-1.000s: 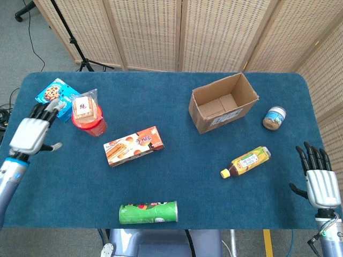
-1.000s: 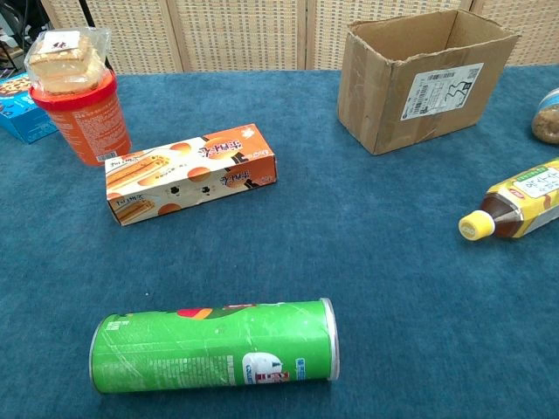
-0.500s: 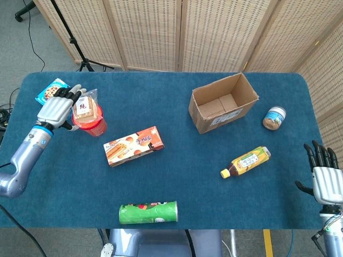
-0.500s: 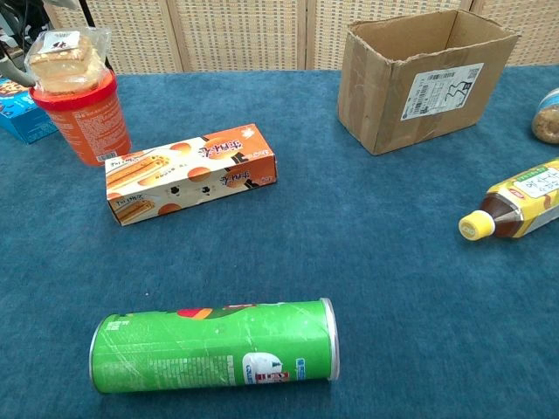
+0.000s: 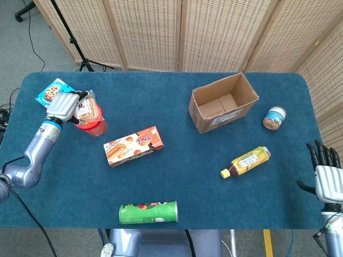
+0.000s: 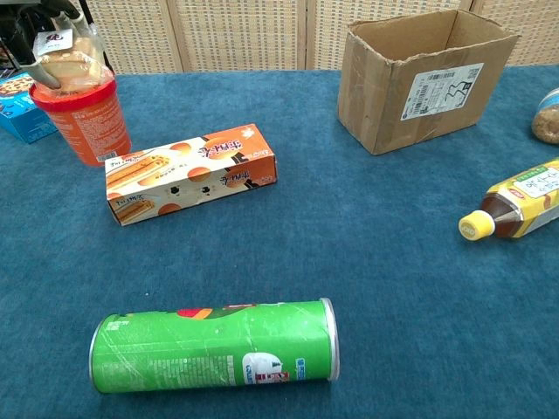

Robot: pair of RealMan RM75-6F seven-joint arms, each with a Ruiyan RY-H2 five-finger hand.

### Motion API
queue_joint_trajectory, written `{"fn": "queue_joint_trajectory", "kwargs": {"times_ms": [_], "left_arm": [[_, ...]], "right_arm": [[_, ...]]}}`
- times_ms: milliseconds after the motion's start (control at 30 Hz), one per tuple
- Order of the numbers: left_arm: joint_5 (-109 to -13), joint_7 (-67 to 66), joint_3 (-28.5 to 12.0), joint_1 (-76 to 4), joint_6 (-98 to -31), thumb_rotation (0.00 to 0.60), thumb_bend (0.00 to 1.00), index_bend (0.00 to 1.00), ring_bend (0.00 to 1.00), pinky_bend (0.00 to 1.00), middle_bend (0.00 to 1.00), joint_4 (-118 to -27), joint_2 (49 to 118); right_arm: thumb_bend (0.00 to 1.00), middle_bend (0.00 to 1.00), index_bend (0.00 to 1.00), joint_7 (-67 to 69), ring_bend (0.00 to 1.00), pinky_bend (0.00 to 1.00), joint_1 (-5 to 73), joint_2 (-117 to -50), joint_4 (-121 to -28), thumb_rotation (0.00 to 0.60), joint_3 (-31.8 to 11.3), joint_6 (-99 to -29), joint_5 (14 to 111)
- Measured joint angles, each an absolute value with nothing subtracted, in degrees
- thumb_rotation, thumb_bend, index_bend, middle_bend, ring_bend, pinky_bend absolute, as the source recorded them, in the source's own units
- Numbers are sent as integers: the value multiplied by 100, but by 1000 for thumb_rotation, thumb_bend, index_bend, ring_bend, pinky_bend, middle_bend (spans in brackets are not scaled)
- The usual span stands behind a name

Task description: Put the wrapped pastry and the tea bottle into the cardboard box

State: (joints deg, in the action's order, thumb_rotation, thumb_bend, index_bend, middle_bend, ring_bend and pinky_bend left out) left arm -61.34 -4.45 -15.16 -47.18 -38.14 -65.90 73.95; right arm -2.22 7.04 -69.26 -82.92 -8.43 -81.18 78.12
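Note:
The wrapped pastry (image 5: 89, 109) (image 6: 74, 66) lies on top of a red cup (image 5: 94, 127) (image 6: 87, 118) at the far left. My left hand (image 5: 64, 106) (image 6: 35, 37) is over the pastry's left side, and its fingers curl around the wrapper from above and in front. The tea bottle (image 5: 246, 161) (image 6: 524, 196) lies on its side right of centre, yellow cap toward me. Beyond it stands the open cardboard box (image 5: 222, 101) (image 6: 419, 74), empty. My right hand (image 5: 328, 179) hangs open at the table's right front corner, well clear of the bottle.
An orange snack box (image 5: 134, 145) (image 6: 190, 173) lies in the middle left, and a green chip can (image 5: 148, 212) (image 6: 214, 345) near the front edge. A blue cookie pack (image 5: 49, 91) sits behind my left hand. A small jar (image 5: 274, 118) stands right of the cardboard box.
My left hand has travelled from the table's left edge up to the red cup and closed its fingers around the pastry. My right hand has slid slightly right.

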Motion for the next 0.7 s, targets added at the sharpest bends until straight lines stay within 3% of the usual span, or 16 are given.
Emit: {"fn": "queue_joint_trajectory", "kwargs": {"times_ms": [400,700], "left_arm": [[-6799,199,-1484,-4519,-4524,600,256,549,424,533,527,-6753,7247],[-8102,695,-1377,-4375,-5623,600,221,556,424,533,527,-7458,6995]], "right_arm": [[0,0,0,-166,0,0,723,-6917,-8291,600,-821,-8061,7804],[0,0,0,-183,0,0,745,-6923,-8319,600,-814,-8055,7825]]}}
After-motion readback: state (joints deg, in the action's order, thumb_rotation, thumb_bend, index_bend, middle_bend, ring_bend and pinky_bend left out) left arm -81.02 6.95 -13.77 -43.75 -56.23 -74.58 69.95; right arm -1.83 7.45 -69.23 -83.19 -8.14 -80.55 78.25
